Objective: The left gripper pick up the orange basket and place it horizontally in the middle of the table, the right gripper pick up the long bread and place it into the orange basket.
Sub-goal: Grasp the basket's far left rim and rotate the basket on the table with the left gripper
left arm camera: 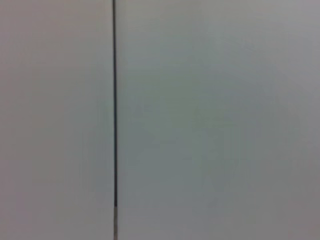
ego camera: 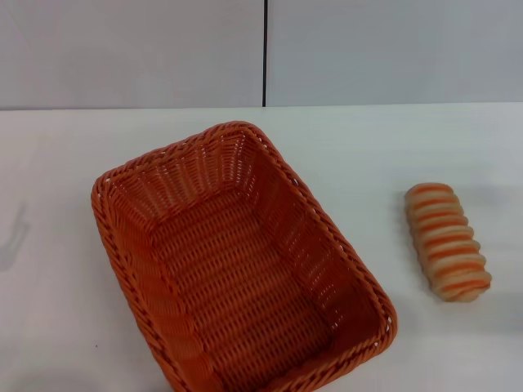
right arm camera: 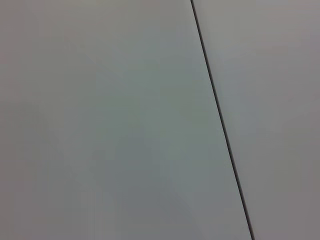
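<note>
The orange basket (ego camera: 237,261) lies on the white table (ego camera: 65,163) in the head view, left of centre and turned at a slant, its long side running from far left to near right. It is empty. The long bread (ego camera: 448,241), cream with orange-brown stripes, lies on the table to the right of the basket, apart from it. Neither gripper shows in any view. Both wrist views show only the pale grey wall with a dark seam (left arm camera: 114,100).
A pale grey wall with a vertical dark seam (ego camera: 265,53) stands behind the table. A faint shadow (ego camera: 12,237) falls on the table at the far left. Bare tabletop lies between the basket and the bread.
</note>
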